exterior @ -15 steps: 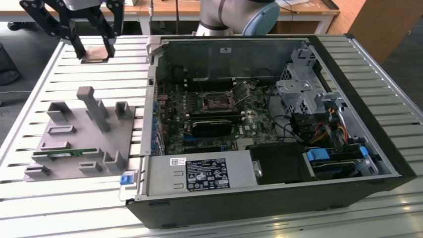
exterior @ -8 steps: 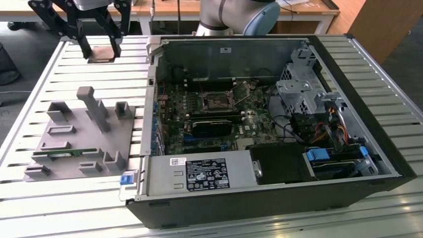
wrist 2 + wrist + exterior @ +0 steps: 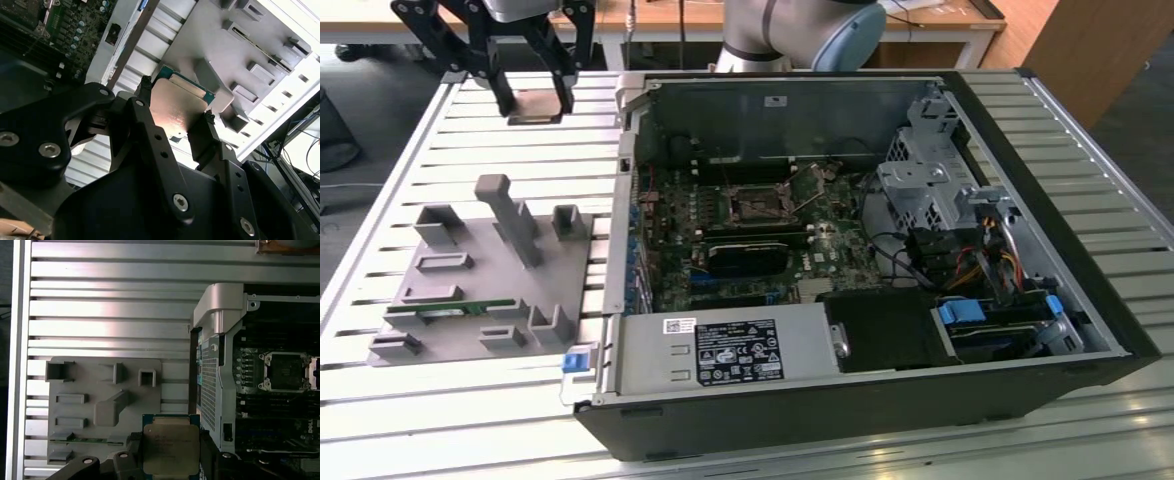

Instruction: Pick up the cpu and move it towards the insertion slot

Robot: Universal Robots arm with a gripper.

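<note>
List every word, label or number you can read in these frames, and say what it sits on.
No text can be read.
Black label on the power supply: print too small.
Small sticker next to that label: too small.
Case-wall sticker, exterior view: too small.
Faint marks on the cpu lid, both wrist views: blurred.

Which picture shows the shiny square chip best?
The first wrist view: the cpu faces the camera, held between the gripper fingers. The second wrist view shows it slanted and partly covered. The exterior view shows it small and edge-on.
</note>
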